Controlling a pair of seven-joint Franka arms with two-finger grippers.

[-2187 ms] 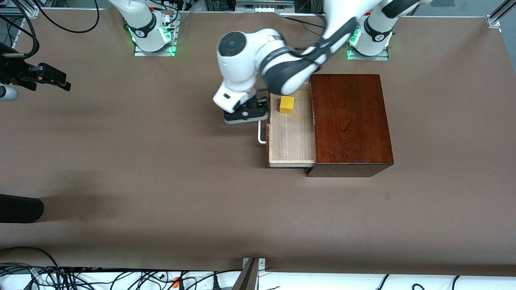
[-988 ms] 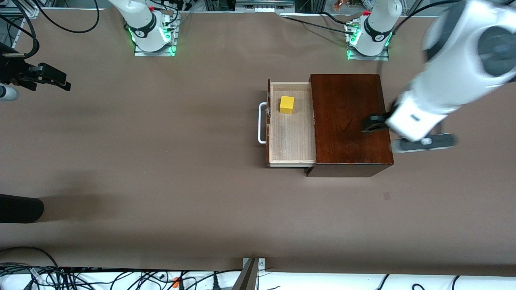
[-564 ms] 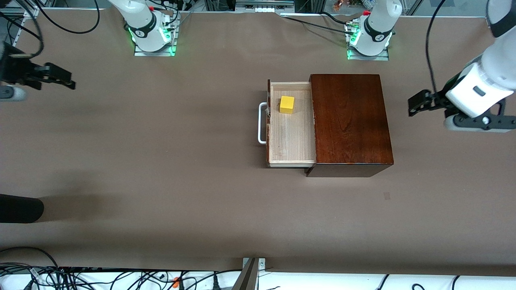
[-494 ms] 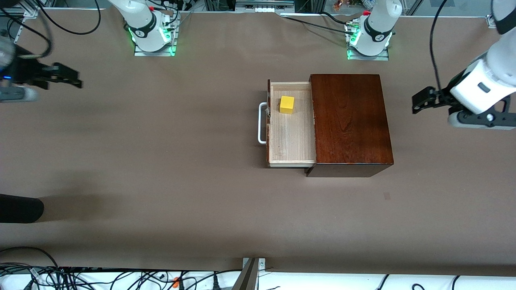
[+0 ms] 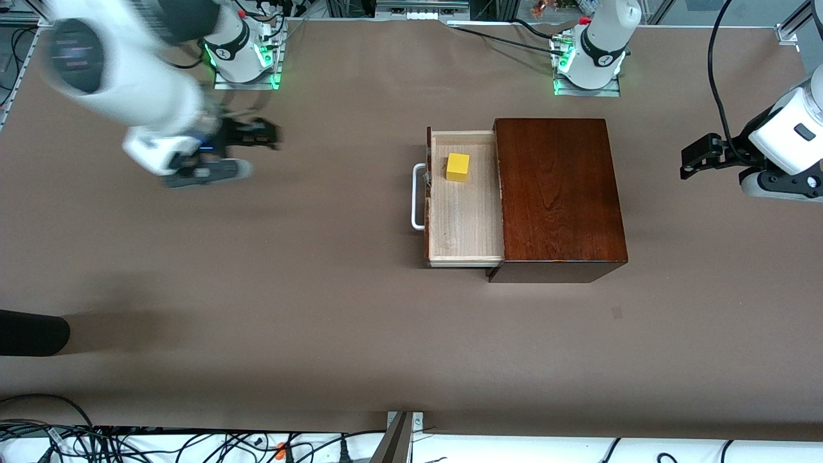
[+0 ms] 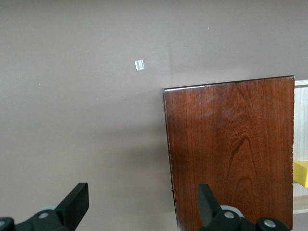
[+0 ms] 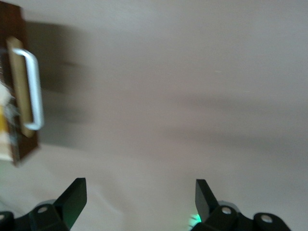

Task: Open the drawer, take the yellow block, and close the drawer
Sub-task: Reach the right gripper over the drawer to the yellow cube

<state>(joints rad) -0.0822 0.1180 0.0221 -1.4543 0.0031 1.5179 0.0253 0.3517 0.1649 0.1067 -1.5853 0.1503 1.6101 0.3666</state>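
The drawer (image 5: 464,218) stands pulled out of the dark mahogany box (image 5: 559,193), its white handle (image 5: 418,196) toward the right arm's end of the table. The yellow block (image 5: 457,166) sits in the drawer's corner farthest from the front camera. My right gripper (image 5: 262,134) is open and empty over bare table, well short of the handle; the right wrist view shows the handle (image 7: 31,91) ahead of my right gripper (image 7: 139,197). My left gripper (image 5: 693,157) is open and empty over the table past the box, at the left arm's end. In the left wrist view my left gripper (image 6: 140,207) faces the box (image 6: 231,154), with an edge of the yellow block (image 6: 301,173) showing.
A small pale mark (image 5: 617,313) lies on the brown table nearer to the front camera than the box. A dark object (image 5: 32,332) juts in at the right arm's end. Cables (image 5: 128,444) run along the near edge.
The left gripper left the drawer handle and swung over the box to the left arm's end. The right arm swung in from the table's edge toward the drawer. Drawer and block have not moved.
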